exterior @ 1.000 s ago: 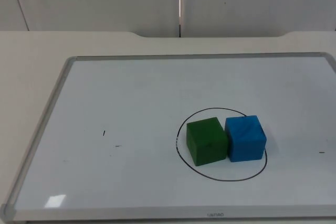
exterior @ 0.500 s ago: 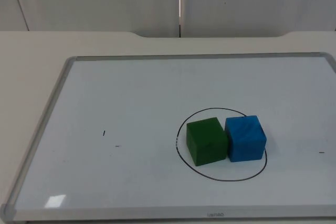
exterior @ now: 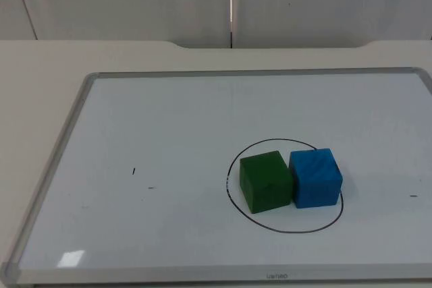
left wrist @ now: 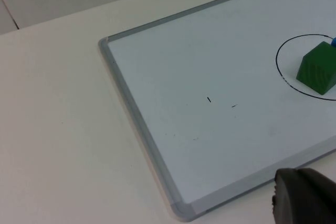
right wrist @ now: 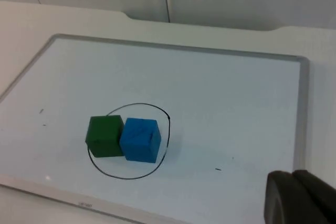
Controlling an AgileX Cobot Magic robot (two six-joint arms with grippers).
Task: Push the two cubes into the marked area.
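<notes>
Green cube (exterior: pixel 266 181) and blue cube (exterior: pixel 315 177) sit touching inside the marked circle (exterior: pixel 233 197). They look rigid and light, likely sliding easily on the slick whiteboard (exterior: pixel 169 133); push flat faces low. Left end effector (left wrist: pixel 304 198) and right end effector (right wrist: pixel 299 198) wait off the board, both grippers shut.

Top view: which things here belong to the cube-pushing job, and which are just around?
Part of the job:
green cube
blue cube, touching the green one
drawn circle, around both cubes

Just around:
whiteboard
table top
grey partition wall
</notes>
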